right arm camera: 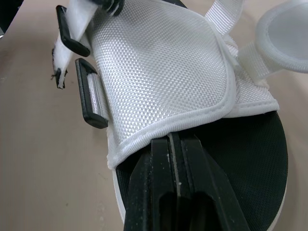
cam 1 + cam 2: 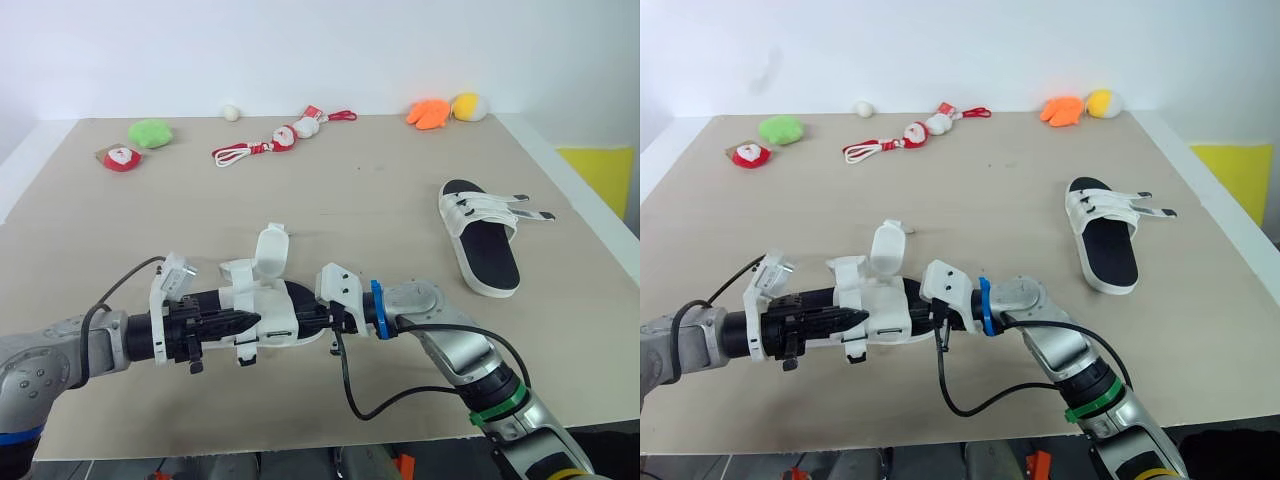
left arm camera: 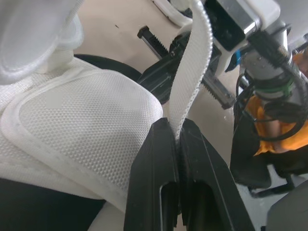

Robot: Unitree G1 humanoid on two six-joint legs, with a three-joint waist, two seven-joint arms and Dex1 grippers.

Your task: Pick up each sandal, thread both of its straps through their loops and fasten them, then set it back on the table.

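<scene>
My L claw (image 3: 175,131) pinched shut on near sandal's (image 2: 275,300) strap (image 3: 192,72), R claw (image 1: 174,140) clamped on its upper flap (image 1: 163,72); threading unfinished, 2nd sandal (image 2: 485,250) left to do.

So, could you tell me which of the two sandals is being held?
The near sandal: the left tool pinches its strap, the right tool grips its upper. The other sandal lies alone at the table's right.

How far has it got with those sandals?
Nothing looks finished. In hand: the near sandal, with the left claw pinching a strap and the right claw clamping its upper flap; a black loop stands empty. To do: the other sandal lies on the table, strap ends sticking out sideways.
</scene>
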